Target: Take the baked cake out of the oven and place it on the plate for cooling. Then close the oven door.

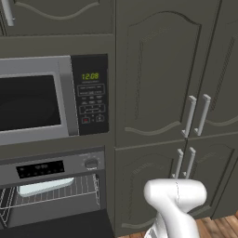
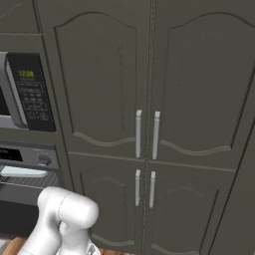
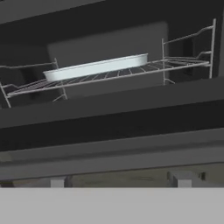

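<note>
Baked cake: on wire rack, oven open. Tool: jaws apart, empty. Risk: low approach striking lowered oven door.

Oven door cut off by bottom edge.

The baked cake lies on the wire rack inside the oven, below the microwave.

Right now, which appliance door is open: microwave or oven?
The oven, below the microwave: its oven door is dropped down, exposing the wire rack and baked cake. The microwave's window door sits flush shut.
</note>
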Controlling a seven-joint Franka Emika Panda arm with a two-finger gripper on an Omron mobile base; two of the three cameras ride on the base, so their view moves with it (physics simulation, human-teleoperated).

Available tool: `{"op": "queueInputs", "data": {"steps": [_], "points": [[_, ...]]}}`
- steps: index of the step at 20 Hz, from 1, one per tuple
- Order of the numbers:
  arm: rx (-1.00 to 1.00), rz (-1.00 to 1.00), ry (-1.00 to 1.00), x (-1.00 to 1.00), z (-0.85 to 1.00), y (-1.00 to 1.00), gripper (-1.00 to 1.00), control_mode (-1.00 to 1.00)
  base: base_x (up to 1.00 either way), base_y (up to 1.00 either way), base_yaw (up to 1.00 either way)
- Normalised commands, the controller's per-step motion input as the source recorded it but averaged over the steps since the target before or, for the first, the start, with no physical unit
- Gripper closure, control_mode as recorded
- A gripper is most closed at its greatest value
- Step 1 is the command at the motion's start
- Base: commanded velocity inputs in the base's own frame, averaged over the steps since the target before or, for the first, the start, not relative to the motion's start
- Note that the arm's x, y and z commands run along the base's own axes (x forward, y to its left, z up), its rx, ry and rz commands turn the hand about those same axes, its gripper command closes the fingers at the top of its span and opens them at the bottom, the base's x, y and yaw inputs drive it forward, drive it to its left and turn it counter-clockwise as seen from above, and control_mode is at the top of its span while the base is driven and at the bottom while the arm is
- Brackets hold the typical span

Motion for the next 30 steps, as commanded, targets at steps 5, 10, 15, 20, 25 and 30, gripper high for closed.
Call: {"op": "queueInputs", "data": {"steps": [5,10,15,20,25,30], "points": [[0.08,0.0,-0.08,0.55,0.2,0.13,-1.0,-1.0,0.0,0.0,0.0],[0.06,0.0,-0.08,0.58,0.2,0.14,-1.0,-1.0,0.0,0.0,0.0],[0.05,0.0,-0.06,0.61,0.18,0.12,-1.0,-1.0,0.0,0.0,0.0],[0.05,0.0,-0.04,0.65,0.16,0.1,-1.0,-1.0,0.0,0.0,0.0],[0.02,0.0,-0.03,0.7,0.11,0.13,-1.0,-1.0,0.0,0.0,0.0],[0.01,-0.03,-0.06,0.72,0.07,0.17,-1.0,-1.0,0.0,0.0,0.0]]}}
